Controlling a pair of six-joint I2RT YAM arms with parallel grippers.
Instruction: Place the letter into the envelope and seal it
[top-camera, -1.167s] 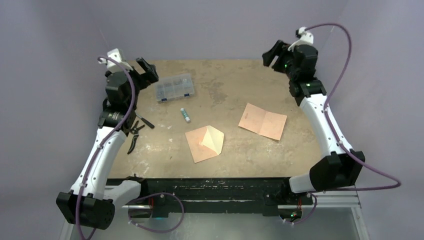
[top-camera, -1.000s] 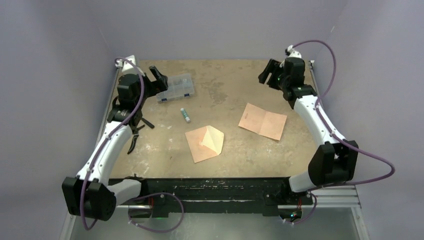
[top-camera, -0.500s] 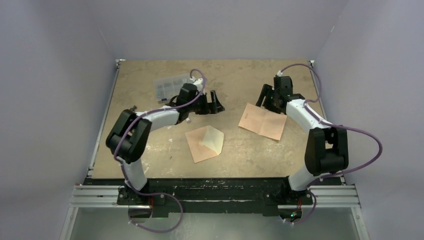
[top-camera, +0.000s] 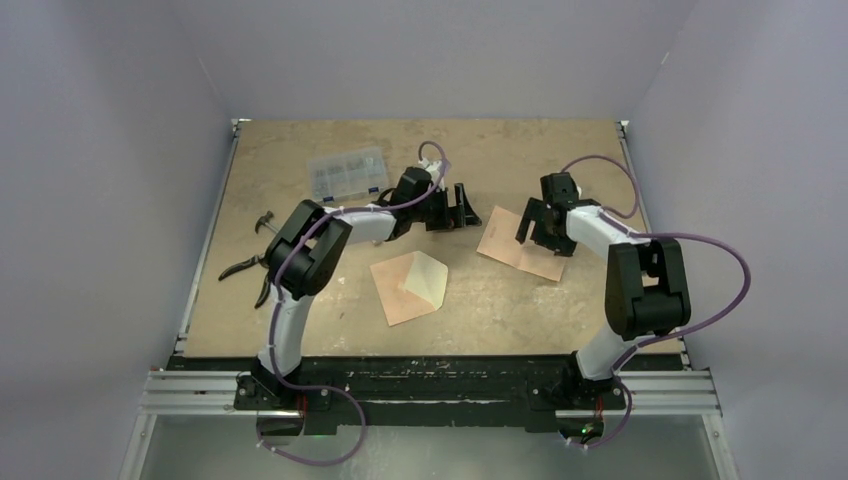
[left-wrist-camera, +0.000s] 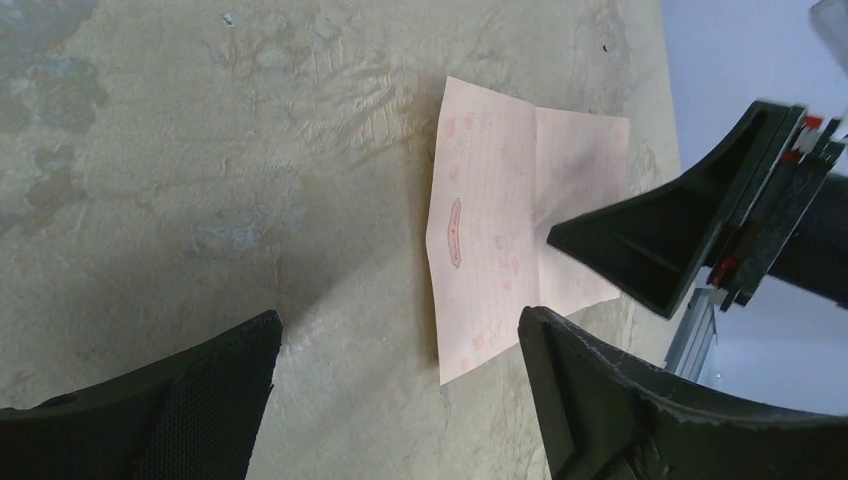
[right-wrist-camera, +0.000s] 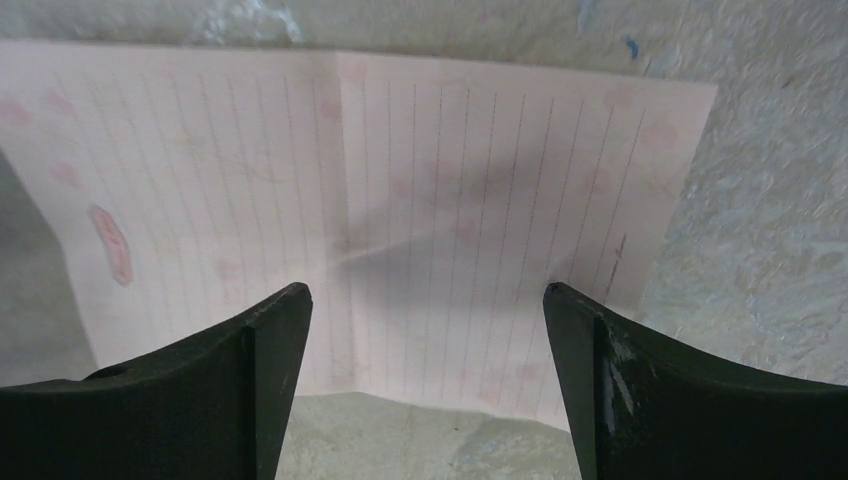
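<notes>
Two arms have swung in from the far corners of the table (top-camera: 480, 310) to its middle, which is the big change. The letter (top-camera: 500, 243) lies flat toward the right edge and has not moved. The envelope (top-camera: 405, 285) sits mid-table toward the near edge, flap open with the cream face up, also unmoved. The right gripper (right-wrist-camera: 425, 292) is now low over the letter, jaws spread wide across a crease, holding nothing; contact with the paper is unclear. The left gripper (left-wrist-camera: 400, 325) hovers just off the letter's left side, wide open and empty too. This reads as a pickup about to start — letter not grasped, nothing inserted or sealed.
</notes>
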